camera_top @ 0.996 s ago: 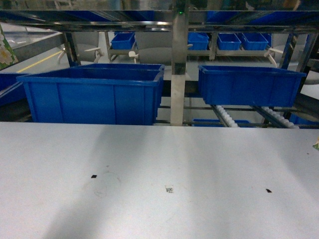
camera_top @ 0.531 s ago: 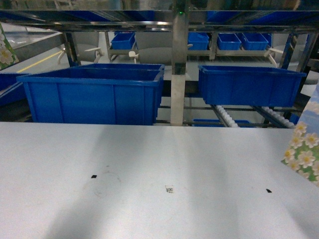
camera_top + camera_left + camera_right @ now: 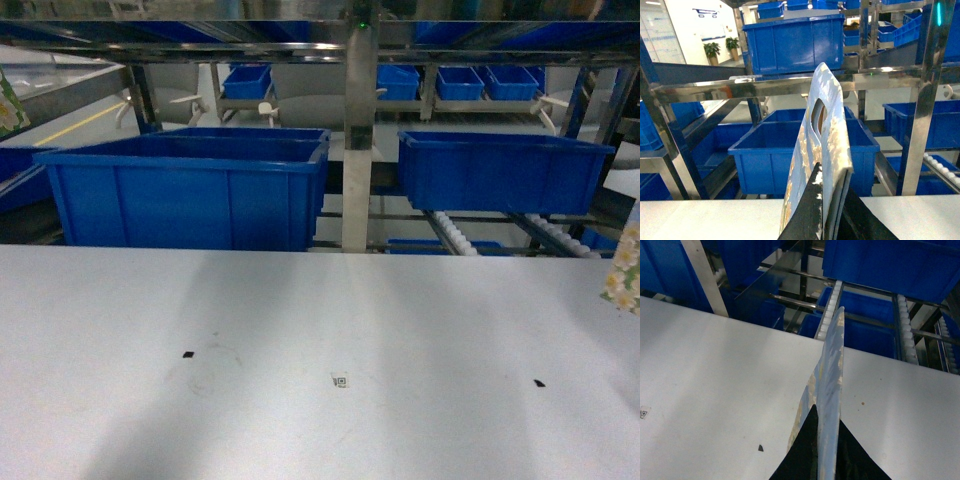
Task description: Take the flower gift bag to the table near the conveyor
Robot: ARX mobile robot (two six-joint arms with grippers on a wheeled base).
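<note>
- Because the right gripper [image 3: 826, 426] is clenched on the upper edge of the flower gift bag [image 3: 832, 355], the bag hangs down from the jaws. It is seen edge-on in the right wrist view, and its long axis runs away from the wrist toward the rack.
- Under that bag lies the table [image 3: 715, 365]. The bag hangs above the white top near its far right side rather than resting on it, though contact cannot be ruled out from this angle.
- In the head view only a flowered corner of this bag [image 3: 625, 262] shows at the right border, well apart from the small tag [image 3: 340, 380] at mid-table.
- The left gripper [image 3: 832, 191] pinches a second flowered bag [image 3: 825, 115], folded flat and upright with its cut-out handle uppermost. It stands over the table's near edge and faces the blue bins [image 3: 805, 150].
- Farther off, the conveyor [image 3: 830, 315] begins just past the table's far edge. One of its white roller lanes lines up almost exactly with the right-hand bag's axis.
- The right arm looks the nearer to a drop spot beside the rollers. The coming move is probably a short lowering that keeps the bag's flat faces vertical until its base meets the top.
</note>
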